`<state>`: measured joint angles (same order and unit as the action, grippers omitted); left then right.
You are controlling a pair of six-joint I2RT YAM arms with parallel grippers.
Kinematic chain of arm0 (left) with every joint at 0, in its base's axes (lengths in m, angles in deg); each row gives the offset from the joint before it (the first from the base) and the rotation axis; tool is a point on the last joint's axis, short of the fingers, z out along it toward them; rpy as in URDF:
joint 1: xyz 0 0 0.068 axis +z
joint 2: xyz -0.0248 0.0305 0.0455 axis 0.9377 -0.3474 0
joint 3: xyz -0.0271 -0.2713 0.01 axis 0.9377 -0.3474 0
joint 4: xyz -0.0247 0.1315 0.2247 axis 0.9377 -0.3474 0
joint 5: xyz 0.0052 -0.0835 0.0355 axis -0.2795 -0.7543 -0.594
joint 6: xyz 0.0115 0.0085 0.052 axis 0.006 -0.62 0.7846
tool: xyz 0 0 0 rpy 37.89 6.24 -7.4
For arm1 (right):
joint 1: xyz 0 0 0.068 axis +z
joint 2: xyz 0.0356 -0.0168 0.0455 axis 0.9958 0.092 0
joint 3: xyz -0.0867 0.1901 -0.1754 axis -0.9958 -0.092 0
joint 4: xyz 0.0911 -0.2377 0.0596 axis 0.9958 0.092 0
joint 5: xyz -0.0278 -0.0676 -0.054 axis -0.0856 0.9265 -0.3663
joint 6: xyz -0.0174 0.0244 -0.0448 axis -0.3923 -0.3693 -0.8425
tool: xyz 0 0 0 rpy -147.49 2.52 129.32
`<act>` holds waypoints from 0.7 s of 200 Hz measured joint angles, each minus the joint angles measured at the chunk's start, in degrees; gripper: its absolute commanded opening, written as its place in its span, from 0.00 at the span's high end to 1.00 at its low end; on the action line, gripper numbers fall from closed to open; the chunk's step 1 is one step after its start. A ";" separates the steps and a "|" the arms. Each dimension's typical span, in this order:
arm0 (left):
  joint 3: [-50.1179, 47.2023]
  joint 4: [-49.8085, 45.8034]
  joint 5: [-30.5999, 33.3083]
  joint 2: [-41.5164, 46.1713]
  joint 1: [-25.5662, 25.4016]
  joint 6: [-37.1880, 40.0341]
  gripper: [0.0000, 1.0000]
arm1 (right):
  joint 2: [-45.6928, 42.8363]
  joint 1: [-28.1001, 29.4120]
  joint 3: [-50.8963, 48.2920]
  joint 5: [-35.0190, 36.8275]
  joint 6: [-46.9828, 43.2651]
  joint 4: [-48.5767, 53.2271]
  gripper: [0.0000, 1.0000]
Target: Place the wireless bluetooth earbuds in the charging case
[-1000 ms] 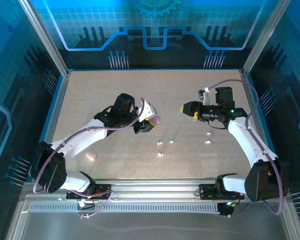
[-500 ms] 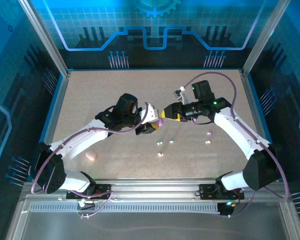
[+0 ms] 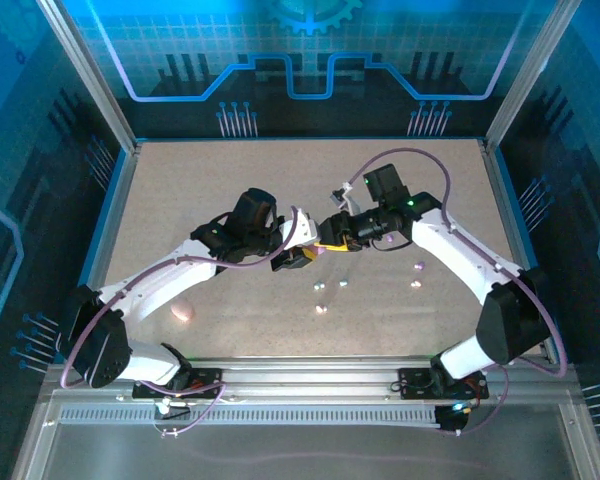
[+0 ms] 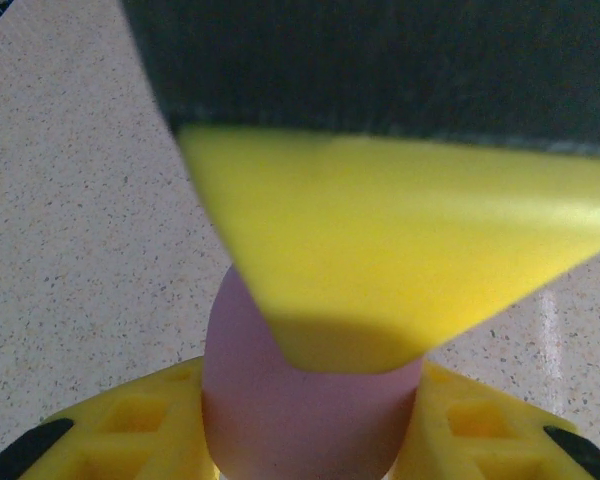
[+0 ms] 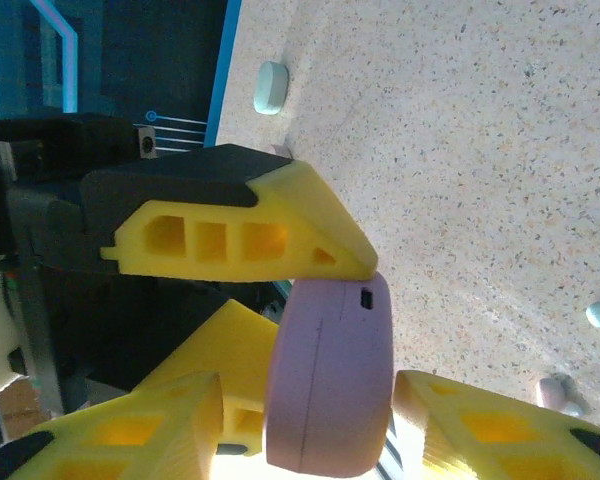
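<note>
Left gripper (image 3: pixel 302 252) clamped the pink charging case (image 5: pixel 330 385). Right gripper (image 3: pixel 326 240) fingers straddled the case; grip apparently incomplete, cannot tell. Earbuds (image 3: pixel 321 288) lay loose near the case.

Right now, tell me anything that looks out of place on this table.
The earbuds lie scattered loose across the table, some near the middle, three further right, while the left gripper holds the pink case.

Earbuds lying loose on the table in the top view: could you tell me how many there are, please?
6. Middle group: earbud, earbud beside it, earbud just nearer. Right group: earbud, earbud and earbud by the right arm. More may be hidden under the arms.
</note>
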<state>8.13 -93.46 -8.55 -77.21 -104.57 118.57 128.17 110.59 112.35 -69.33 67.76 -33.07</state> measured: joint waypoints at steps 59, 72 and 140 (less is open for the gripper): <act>0.02 -0.22 1.16 0.42 -0.48 1.07 0.60 | 1.18 0.07 0.00 -0.66 0.74 -0.68 0.75; 0.02 -0.31 1.57 0.50 -0.52 1.07 0.50 | 1.25 0.07 0.00 -0.68 1.09 -0.79 0.80; -8.26 9.99 -0.39 7.96 2.64 -2.21 0.27 | -0.98 -3.58 -6.27 -7.06 7.50 -12.22 0.86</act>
<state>-0.13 -83.47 -8.95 -69.26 -101.92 116.36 127.19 107.00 106.07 -76.39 75.26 -45.29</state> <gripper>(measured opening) 0.724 0.268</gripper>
